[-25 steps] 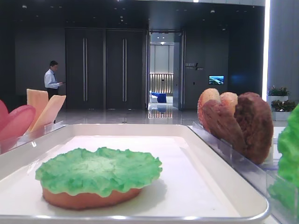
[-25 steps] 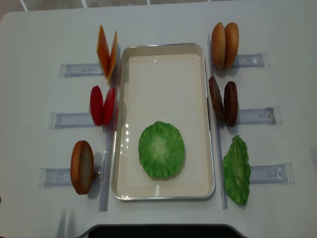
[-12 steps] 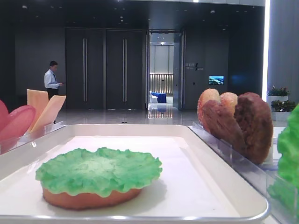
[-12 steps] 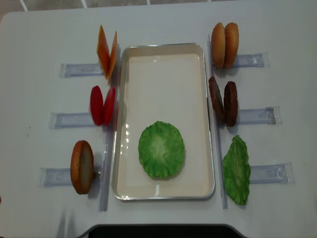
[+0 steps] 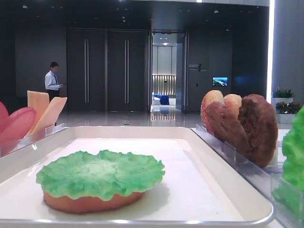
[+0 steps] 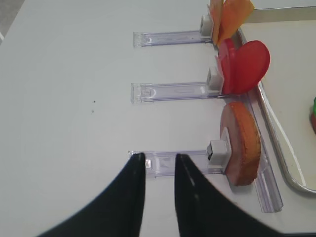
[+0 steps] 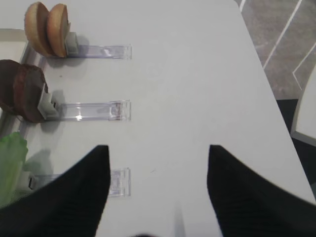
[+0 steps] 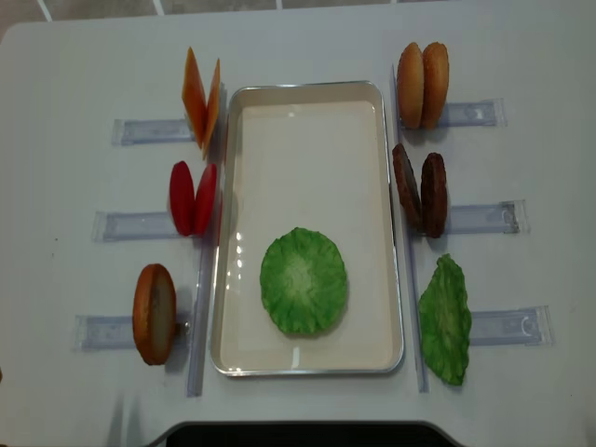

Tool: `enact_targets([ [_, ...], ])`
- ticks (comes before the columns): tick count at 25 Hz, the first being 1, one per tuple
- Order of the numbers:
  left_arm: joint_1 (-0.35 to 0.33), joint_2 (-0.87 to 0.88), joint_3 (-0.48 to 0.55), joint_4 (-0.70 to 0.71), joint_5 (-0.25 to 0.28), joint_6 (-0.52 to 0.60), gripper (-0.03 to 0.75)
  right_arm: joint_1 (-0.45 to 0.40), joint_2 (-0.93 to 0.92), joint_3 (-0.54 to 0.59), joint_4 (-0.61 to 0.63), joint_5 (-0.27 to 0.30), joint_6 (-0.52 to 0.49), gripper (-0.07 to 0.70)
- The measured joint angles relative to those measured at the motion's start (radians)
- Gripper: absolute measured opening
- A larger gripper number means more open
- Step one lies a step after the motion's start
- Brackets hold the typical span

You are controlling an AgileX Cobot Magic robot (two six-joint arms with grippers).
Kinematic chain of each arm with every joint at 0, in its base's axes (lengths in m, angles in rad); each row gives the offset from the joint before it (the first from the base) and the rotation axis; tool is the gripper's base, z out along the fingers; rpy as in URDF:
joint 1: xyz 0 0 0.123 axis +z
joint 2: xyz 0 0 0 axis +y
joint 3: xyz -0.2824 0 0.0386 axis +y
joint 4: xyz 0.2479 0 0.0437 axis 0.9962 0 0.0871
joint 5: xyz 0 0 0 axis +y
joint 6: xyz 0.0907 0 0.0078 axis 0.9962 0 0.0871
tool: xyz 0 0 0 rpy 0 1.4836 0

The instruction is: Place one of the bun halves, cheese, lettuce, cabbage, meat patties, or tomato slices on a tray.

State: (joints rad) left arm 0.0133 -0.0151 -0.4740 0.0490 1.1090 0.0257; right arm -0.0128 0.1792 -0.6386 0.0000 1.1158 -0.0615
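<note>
You only see an orange rim of the bun half (image 5: 90,203) on the tray (image 5: 228,199); the lettuce leaf (image 5: 100,173) covers its top. The right-edge lettuce (image 5: 294,156) and left-edge tomato slices (image 5: 14,126) are cropped. The background man (image 5: 52,80) is too small for detail.

lettuce (image 8: 304,281) on bun half (image 5: 90,202) in tray (image 8: 311,90), racks (image 8: 482,219) flanking

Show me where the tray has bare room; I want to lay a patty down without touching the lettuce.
The tray is bare across its far part, bordered by the cheese and tomato slices on the left and the bun halves and meat patties on the right. The near part is crowded: lettuce covers a bun there.
</note>
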Motion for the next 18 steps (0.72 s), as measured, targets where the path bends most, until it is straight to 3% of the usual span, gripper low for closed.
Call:
enact_targets([
  [10,0.000,0.000,0.000,0.000,0.000,0.000,0.158,0.000,-0.177,0.105,0.054,-0.032,-0.066,0.413],
  [18,0.000,0.000,0.000,0.000,0.000,0.000,0.158,0.000,-0.187,0.121,0.079,0.004,-0.097,0.412],
])
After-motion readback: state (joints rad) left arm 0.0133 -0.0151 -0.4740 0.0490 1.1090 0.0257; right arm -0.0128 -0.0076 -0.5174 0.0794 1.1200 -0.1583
